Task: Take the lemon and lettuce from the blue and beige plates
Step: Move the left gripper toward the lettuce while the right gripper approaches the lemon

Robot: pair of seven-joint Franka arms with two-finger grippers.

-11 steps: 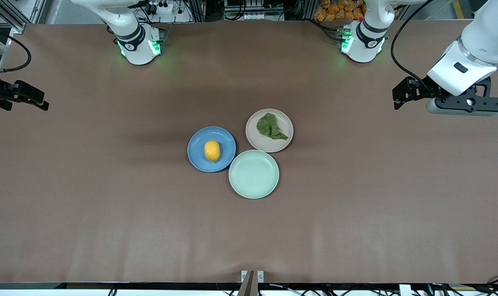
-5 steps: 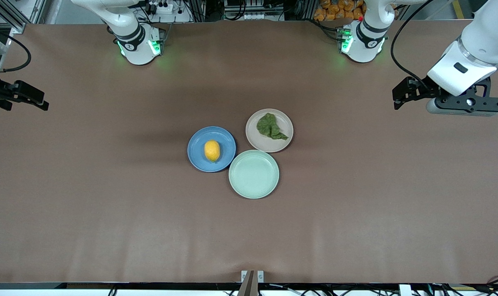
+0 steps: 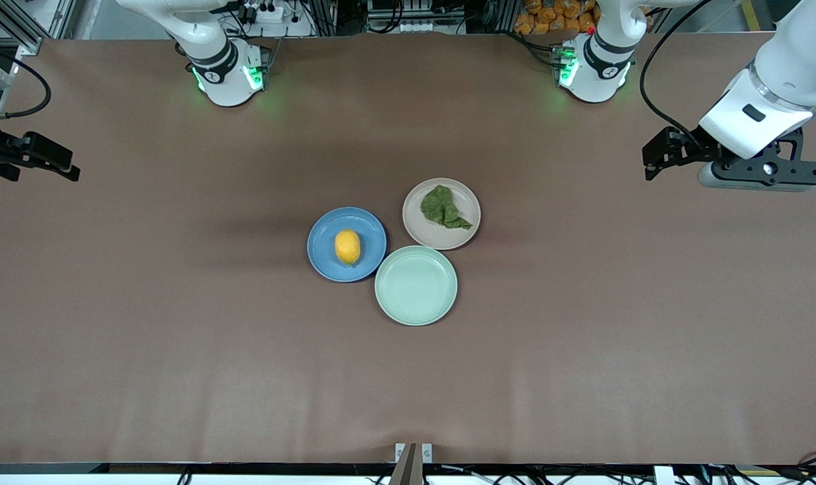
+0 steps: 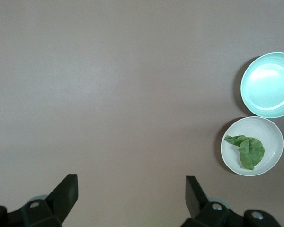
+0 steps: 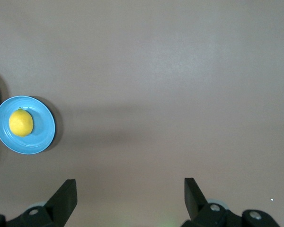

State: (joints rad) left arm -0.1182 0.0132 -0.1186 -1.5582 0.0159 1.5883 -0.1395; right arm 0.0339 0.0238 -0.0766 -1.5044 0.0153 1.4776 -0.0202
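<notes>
The lemon lies on the blue plate at mid table; both show in the right wrist view, lemon and plate. The lettuce lies on the beige plate, beside the blue plate toward the left arm's end; both show in the left wrist view, lettuce and plate. My left gripper is open and empty, up over the left arm's end of the table. My right gripper is open and empty over the right arm's end.
An empty mint-green plate touches both plates, nearer to the front camera; it also shows in the left wrist view. The brown table is bare around the plates. A small bracket stands at the table's near edge.
The left arm has not moved in the front view. Nothing else has moved either.
</notes>
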